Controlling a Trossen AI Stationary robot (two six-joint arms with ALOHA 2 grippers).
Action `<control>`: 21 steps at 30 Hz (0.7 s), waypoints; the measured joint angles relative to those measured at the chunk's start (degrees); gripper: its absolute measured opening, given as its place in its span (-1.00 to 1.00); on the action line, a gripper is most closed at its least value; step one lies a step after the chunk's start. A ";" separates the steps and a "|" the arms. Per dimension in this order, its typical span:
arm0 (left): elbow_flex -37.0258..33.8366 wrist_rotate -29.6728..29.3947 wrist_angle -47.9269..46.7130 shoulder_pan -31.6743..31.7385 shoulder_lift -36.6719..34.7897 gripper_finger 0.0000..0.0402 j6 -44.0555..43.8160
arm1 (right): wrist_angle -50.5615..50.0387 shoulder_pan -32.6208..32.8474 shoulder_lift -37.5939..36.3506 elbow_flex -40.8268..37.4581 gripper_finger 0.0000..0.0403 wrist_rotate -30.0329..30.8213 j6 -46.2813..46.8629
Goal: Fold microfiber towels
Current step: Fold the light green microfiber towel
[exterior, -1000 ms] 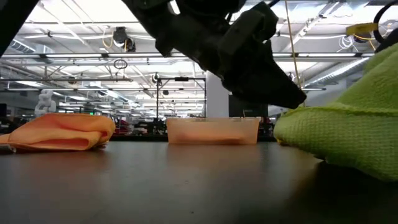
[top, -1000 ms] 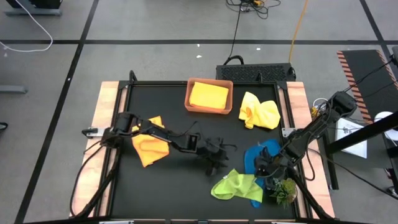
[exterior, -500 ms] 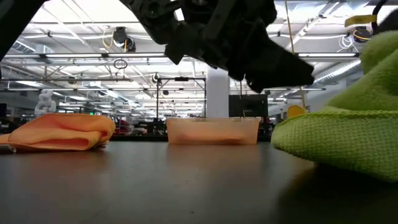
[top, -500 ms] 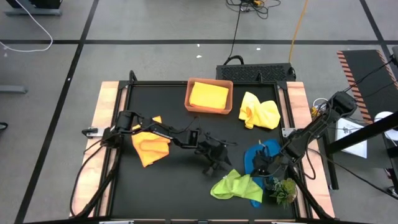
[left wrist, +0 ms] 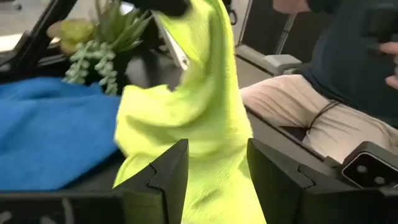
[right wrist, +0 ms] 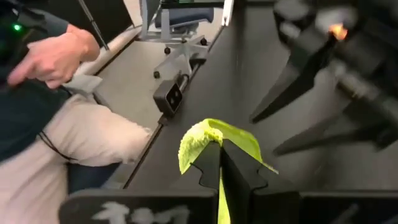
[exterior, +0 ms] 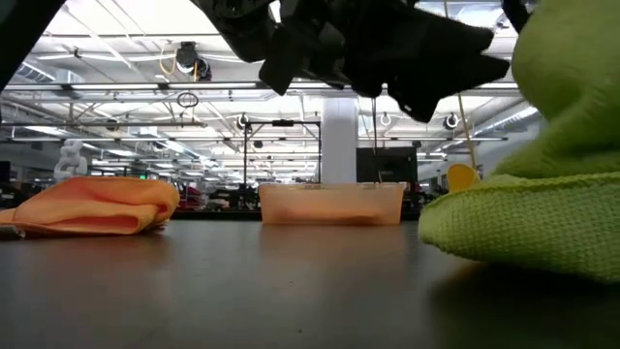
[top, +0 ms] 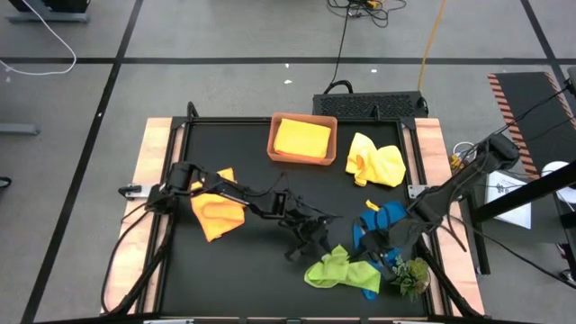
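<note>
Right gripper has its fingers pressed together, pinching an edge of the lime green towel and lifting a peak of it off the black table top; the rest of that towel lies crumpled on the surface under the claw. Just behind the claw the blue towel lies partly under the lime one, and the plant sprig sits right beside it at the table's edge. Left gripper hovers close on the other side of the lime towel, fingers spread, nothing between them but the cloth in front. Farther from both claws: orange towel folded flat under the left arm, loose yellow towel bunched past the blue one, and at the far edge a second yellow towel folded inside the terracotta tray. Table top is matte black with light wood side rails. Beyond it, grey floor with dark lines and cables; low view shows a large hall with ceiling lights. A seated person in light trousers is next to the table, one hand raised.
</note>
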 joint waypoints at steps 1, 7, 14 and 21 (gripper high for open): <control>0.00 -0.03 0.79 -0.27 0.00 -0.17 0.11 | -1.26 -0.08 0.02 1.34 -1.00 0.09 -1.67; 0.00 -3.60 5.82 -0.78 0.00 -0.17 0.79 | -7.73 -2.67 0.02 9.31 -1.00 0.18 -9.71; 0.00 -4.52 7.85 0.37 -1.61 -0.17 0.74 | -16.84 -5.58 0.02 20.62 -1.00 -0.08 -16.01; 0.02 -1.32 1.17 0.61 -6.16 -0.17 3.54 | -22.57 -5.28 0.00 30.76 -1.00 -1.74 -20.92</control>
